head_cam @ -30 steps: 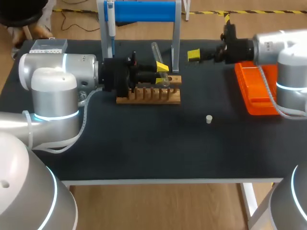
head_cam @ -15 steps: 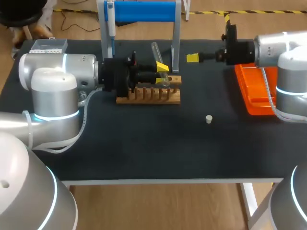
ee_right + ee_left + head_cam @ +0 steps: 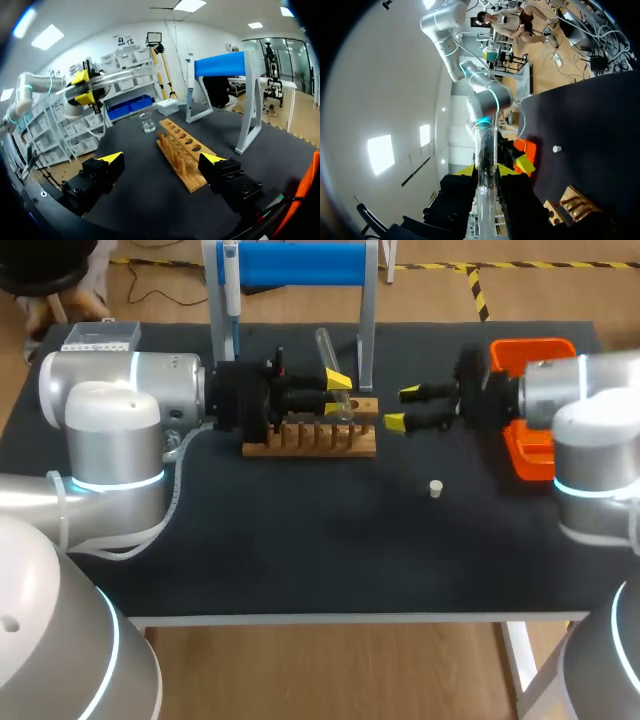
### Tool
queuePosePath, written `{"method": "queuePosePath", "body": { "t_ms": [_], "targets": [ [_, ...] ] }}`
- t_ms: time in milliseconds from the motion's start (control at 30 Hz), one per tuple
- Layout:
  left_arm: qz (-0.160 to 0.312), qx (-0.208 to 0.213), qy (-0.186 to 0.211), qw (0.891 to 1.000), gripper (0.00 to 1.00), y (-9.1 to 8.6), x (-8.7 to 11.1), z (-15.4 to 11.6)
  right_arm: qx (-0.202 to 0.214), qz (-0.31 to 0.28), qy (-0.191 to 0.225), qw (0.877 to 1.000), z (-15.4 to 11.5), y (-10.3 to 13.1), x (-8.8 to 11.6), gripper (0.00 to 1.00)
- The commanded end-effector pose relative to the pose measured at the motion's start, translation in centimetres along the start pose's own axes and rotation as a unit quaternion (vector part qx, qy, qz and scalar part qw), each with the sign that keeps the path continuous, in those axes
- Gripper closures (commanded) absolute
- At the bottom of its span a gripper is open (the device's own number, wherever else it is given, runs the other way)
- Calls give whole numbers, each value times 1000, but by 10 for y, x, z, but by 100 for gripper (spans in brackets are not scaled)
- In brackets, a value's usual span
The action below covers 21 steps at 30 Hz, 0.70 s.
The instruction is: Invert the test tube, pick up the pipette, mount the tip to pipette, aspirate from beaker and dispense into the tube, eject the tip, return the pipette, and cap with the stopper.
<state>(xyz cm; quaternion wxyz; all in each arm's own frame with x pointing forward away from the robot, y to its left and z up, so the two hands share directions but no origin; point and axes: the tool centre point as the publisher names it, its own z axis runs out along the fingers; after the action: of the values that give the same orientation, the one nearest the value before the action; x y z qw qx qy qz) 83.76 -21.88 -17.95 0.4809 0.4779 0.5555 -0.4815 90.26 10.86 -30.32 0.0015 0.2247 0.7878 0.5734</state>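
Up front on the flat black desk [image 3: 300, 560] sits a small white stopper [image 3: 435, 488], short and round, all by itself. Behind it is a wooden rack [image 3: 310, 437] with a row of slots and round holes. The right jaws come in from the side and stop just beside the rack's end. They are wide open, one yellow tip above the other, with nothing in them. The left jaws are closed on the test tube [image 3: 330, 355], a thin, clear glass stick that leans over the rack. The left wrist view shows it close up: the test tube [image 3: 485, 175] is pinched between the two yellow tips, and you can see right through it. The head view hides the beaker behind the left arm, but the right wrist view shows it: a small clear beaker [image 3: 147, 121] standing past the far end of the rack. By the right arm is a shiny orange plastic tray [image 3: 530, 355]. At the back is a stand [image 3: 300, 262] with a blue bar and grey legs, and the white pipette [image 3: 231, 280] hangs on it.
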Motion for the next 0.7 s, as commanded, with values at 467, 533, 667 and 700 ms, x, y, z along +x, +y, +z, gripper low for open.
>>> {"method": "queuePosePath", "body": {
  "t_ms": [467, 533, 667, 700],
  "targets": [
    [1, 0, 0, 1000, 100, 0, 0, 0, 19, -51, -32, 998, 22, -22, -4, 0],
    [1, 0, 0, 1000, 100, 0, 0, 0, 21, -55, -33, 998, 24, -24, -6, 0],
    [1, 0, 0, 1000, 100, 0, 0, 0, 26, -59, -34, 997, 30, -28, -9, 0],
    [1, 0, 0, 1000, 100, 0, 0, 0, 28, -62, -35, 997, 32, -28, -10, 0]
  ]
}}
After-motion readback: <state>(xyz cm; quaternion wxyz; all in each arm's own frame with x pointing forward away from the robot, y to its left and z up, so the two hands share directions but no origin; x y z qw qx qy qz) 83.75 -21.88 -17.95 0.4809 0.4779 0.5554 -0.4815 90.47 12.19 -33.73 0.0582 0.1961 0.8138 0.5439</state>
